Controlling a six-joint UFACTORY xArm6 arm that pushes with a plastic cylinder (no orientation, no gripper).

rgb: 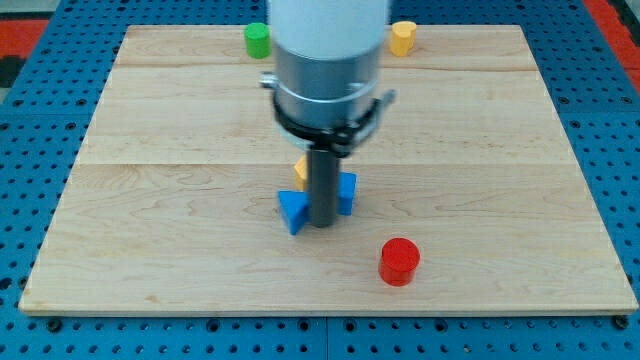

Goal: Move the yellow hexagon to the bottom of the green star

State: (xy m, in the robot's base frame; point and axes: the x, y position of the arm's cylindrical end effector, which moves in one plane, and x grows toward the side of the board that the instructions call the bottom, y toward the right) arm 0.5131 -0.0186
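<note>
Six blocks show on the wooden board, all placed here against my tip, the low end of the dark rod; no jaws on this rig, just the plain rod, so nothing to spread or pinch. Blue triangular block sits just to the view's left of my tip, touching or nearly touching the rod. Second blue block sits just to the view's right of my tip, partly hidden by the rod, shape unclear. Small yellow-orange piece peeks out above my tip on the rod's left edge, mostly hidden, shape cannot be told; could be the task's yellow hexagon but cannot confirm. Red cylinder lies below and to the view's right of my tip, apart from it. Green block is far above my tip near the board's top edge, slightly to the left, shape unclear. Yellow block is far above and to the right of my tip, also near the top edge.
</note>
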